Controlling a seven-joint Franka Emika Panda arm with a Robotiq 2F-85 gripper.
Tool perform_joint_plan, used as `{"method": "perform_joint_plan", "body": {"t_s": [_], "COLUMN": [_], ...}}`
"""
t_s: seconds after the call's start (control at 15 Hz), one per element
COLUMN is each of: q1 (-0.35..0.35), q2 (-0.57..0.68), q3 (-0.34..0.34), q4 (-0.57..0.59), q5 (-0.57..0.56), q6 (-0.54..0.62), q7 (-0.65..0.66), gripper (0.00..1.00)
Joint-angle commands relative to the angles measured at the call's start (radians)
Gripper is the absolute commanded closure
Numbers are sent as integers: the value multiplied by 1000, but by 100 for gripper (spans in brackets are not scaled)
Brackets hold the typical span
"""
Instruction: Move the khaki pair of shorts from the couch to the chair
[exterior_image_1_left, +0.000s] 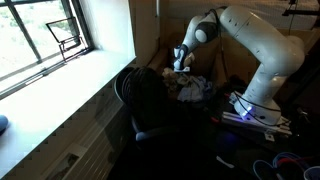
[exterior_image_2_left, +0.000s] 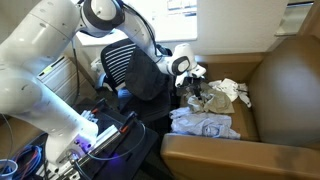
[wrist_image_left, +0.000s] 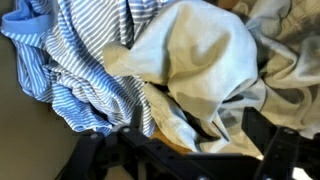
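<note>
Khaki shorts: count 1, crumpled in the clothes pile on the couch seat, about midway along the seat edge that faces the arm; they are not on the chair. Other garments, as far as can be separated: 1 blue-and-white striped shirt touching the shorts and partly under them, and 1 white garment lying beyond the shorts, towards the farther armrest. Further pieces in the pile cannot be counted. Gripper: count 1, down at the pile with the khaki cloth bunched right above its dark fingers in the wrist view; the jaws are open, not clamped on the cloth. Chair: count 1, black office type, standing just in front of the couch, next to the window wall. Surface: brown leather-like seat and backrest. Room: 1 window with a broad pale sill, daylight outside, interior dim.
</note>
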Motion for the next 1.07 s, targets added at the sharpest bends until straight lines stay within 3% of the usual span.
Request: {"method": "perform_joint_plan", "body": {"t_s": [0.0,0.07,0.27,0.33,0.4,0.6,0.67,0.73,1.0], "q1": [-7,-79,-191,-164,-119,-133,-138,-137,-121], "q2": [4,6,70,110,52,111,116,120,131], "q3": [7,78,176,134,115,103,111,113,109], "q4": [1,34,124,161,75,133,142,151,171], "q5": [10,-7,22,27,50,54,69,82,117], "q6": [14,-7,-58,-110,-46,-66,-72,-89,-99], "q7": [-57,-176,-366,-350,-316,-324,-325,-321,-304], "gripper": [0,0,0,0,0,0,25,26,53]}}
